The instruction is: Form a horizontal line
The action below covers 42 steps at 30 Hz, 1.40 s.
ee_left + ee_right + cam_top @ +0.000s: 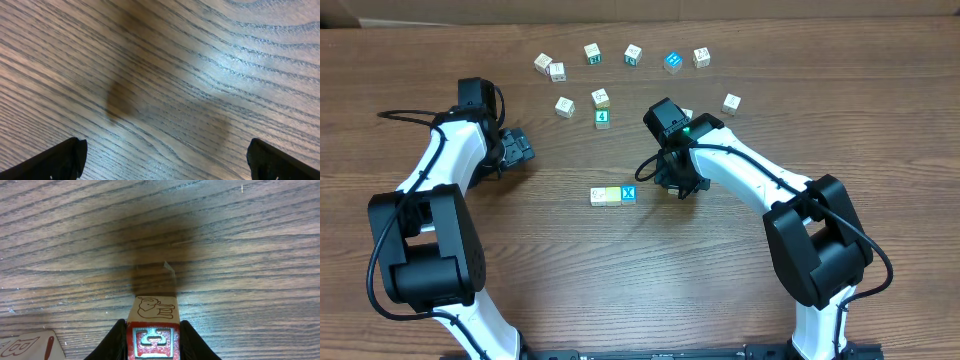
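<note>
Three cubes stand in a row at mid-table: a white cube [597,196], a pale yellow cube [612,195] and a blue cube with a white X [628,193], touching side by side. Just right of them my right gripper [680,187] hangs low over the wood. In the right wrist view that gripper [152,330] is shut on the red-faced cube [152,341], whose side face shows a drawn animal. My left gripper [520,148] sits far to the left of the row. Its fingers [65,157] stand wide apart over bare wood in the left wrist view.
Several loose cubes lie at the back of the table, among them a green cube [602,118], a blue cube [672,62] and white cubes [565,106]. A pale cube corner [30,347] shows at the lower left of the right wrist view.
</note>
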Tool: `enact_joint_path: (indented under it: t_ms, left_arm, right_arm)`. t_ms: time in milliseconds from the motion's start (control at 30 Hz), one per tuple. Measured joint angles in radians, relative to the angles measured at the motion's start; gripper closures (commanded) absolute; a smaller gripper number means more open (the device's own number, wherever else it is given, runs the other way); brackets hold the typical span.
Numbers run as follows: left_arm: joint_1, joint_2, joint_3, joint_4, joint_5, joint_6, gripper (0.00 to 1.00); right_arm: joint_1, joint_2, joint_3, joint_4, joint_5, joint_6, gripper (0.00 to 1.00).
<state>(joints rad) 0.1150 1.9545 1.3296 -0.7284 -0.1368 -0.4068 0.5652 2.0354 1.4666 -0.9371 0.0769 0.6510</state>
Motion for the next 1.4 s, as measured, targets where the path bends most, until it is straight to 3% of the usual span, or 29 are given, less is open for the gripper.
enact_joint_path:
  t_ms: [1400]
  left_arm:
    - [0.0, 0.0, 0.0, 0.0, 0.0, 0.0, 0.01]
  right_arm:
    - [0.0, 0.0, 0.0, 0.003, -0.028, -0.027, 0.76]
